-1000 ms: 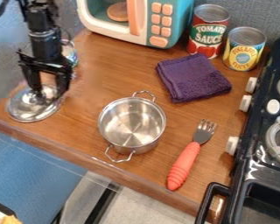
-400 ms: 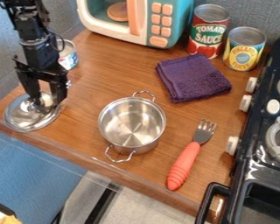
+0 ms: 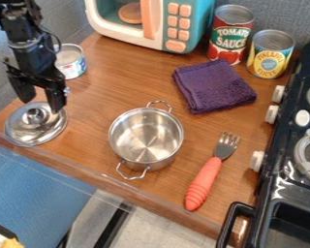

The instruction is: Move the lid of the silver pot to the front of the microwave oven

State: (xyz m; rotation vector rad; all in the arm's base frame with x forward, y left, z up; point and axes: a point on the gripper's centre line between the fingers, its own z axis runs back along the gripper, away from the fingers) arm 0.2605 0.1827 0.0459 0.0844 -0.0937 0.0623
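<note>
The black two-finger gripper point(image 3: 42, 107) hangs with its fingers apart just above the silver lid point(image 3: 46, 130), which lies flat on the counter point(image 3: 118, 80) to the view's left of the silver pot point(image 3: 145, 138), well apart from it. The step in hand looks to be getting hold of the lid by its knob point(image 3: 36, 115). To do that well, centre the spread fingers over the knob before going down, so that one does not land on the sloping rim and skid the lid toward the counter edge; then pinch low on the stem, lift level, and set it down gently before the microwave oven point(image 3: 203, 22), beyond the pot. The lid is a shallow, round dome of polished metal, likely slick, so a firm, square pinch should matter more than speed. The knob is small and rounded and could roll out of an off-centre grip. The pot is smooth, round-walled steel with thin wire handles; beyond it lies a folded purple towel point(image 3: 216, 89), nubbly and soft, on smooth, brown wood-grained counter.
</note>
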